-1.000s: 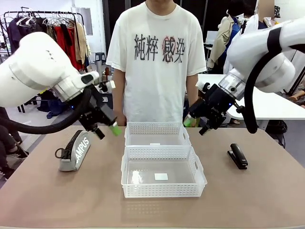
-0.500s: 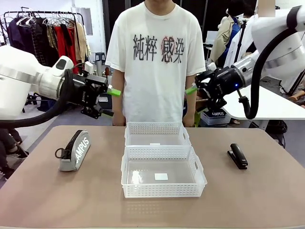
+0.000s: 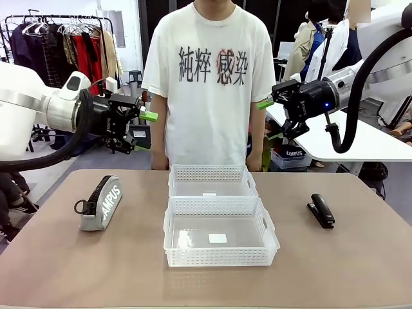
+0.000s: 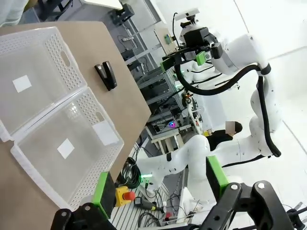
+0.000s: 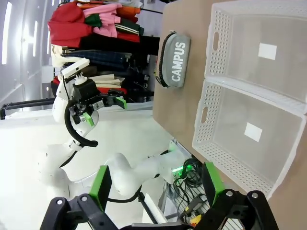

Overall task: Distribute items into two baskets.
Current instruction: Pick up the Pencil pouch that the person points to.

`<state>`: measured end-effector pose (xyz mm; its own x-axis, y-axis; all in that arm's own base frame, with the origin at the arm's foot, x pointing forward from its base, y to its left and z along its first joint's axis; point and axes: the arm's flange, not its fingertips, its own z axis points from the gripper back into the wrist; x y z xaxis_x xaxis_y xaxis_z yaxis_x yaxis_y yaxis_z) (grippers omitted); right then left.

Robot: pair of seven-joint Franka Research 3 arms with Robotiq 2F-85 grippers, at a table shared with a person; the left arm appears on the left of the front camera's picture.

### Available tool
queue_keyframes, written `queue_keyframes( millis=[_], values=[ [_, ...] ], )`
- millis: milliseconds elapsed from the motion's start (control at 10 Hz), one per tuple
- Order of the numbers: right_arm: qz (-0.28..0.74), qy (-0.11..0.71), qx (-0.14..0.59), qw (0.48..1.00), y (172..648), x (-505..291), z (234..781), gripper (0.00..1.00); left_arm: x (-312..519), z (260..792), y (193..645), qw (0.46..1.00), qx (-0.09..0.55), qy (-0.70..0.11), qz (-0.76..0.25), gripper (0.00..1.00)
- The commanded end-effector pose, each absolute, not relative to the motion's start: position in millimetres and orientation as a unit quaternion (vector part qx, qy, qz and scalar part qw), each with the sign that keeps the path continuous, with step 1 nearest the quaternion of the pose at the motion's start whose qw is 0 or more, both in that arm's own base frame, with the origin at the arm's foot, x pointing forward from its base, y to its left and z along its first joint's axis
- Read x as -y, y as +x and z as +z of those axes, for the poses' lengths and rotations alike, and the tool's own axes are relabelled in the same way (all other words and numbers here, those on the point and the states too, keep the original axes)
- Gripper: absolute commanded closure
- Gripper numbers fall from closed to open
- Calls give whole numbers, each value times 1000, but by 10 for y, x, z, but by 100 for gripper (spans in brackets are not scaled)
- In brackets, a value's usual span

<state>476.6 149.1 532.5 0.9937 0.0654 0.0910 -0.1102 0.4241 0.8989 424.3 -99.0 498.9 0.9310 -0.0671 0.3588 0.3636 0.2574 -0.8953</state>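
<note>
The grey "CAMPUS" pouch (image 3: 102, 203) (image 5: 175, 60) lies at the table's left. Over on the right lies the black stapler (image 3: 321, 210) (image 4: 106, 75). Two white lattice baskets stand end to end in the middle, both empty: the near basket (image 3: 219, 257) (image 4: 91, 109) (image 5: 204, 120) and the far basket (image 3: 212, 172) (image 4: 72, 72) (image 5: 218, 28). My left gripper (image 3: 143, 132) (image 4: 158, 184) hangs open, high above the table's far left, holding nothing. On the far right, at about the same height, my right gripper (image 3: 269, 120) (image 5: 156, 184) is open and holds nothing. The two point towards each other.
A person in a white printed T-shirt (image 3: 209, 77) stands at the far edge, right behind the baskets. A clothes rack (image 3: 64, 45) stands at the back left and a white table (image 3: 360, 145) at the back right. Bare tabletop (image 3: 96, 270) surrounds the baskets.
Both arms have lifted up. Their grippers have swung from pointing downward to level, still open. Pouch, stapler and baskets have not moved.
</note>
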Motion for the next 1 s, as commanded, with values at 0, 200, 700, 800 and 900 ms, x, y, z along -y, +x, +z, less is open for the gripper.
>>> queue_keyframes(
  millis=[0, 200, 700, 800, 900],
  values=[
    [49, 523, 22, 851, 4764, -1506, 5321, 0, 992, 4997, 4248, 783, 120, -596, -131, 0],
    [51, 560, 16, 827, 4809, -1382, 5470, 0, 849, 5085, 4299, 769, 80, -628, -86, 0],
    [-1, 618, 15, 786, 4785, -1122, 6152, 0, 549, 5553, 4262, 738, 85, -669, -34, 0],
    [-6, 629, 17, 777, 4798, -1070, 6256, 0, 517, 5650, 4283, 727, 95, -679, -21, 0],
    [-11, 637, 18, 771, 4819, -1033, 6339, 0, 505, 5728, 4316, 722, 100, -685, -17, 0]
  ],
)
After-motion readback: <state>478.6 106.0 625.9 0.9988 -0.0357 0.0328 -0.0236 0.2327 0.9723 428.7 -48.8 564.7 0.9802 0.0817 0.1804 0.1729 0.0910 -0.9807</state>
